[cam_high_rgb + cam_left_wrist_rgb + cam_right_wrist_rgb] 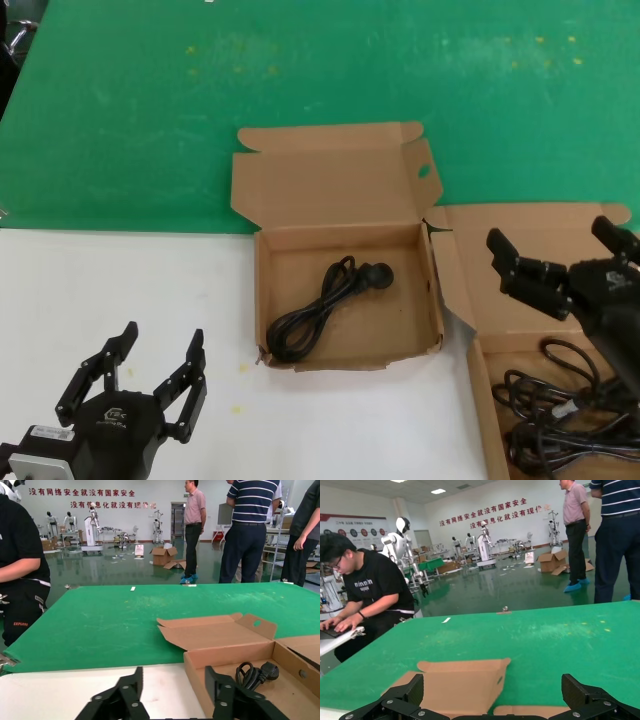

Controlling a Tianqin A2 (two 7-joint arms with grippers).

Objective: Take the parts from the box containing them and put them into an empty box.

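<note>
Right gripper [560,262] spread wide and empty, above the tangle of cords [560,405] in the box [478,385] at the table's front right corner; one cord [325,305] already in the holed-lid box [262,300] mid-table. Left gripper [150,375] parked open at front left. Cords judged light, limp, tangle-prone: pinch one bundled coil mid-loop, not the plug.

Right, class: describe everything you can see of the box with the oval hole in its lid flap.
The box with the oval hole is shallow brown cardboard, standing open, its hinged lid laid back onto the green mat. The hole is in the lid's right flap. Its front edge is ragged. One coiled black power cord lies inside. It straddles the mat and the white surface, beside a second box.
</note>
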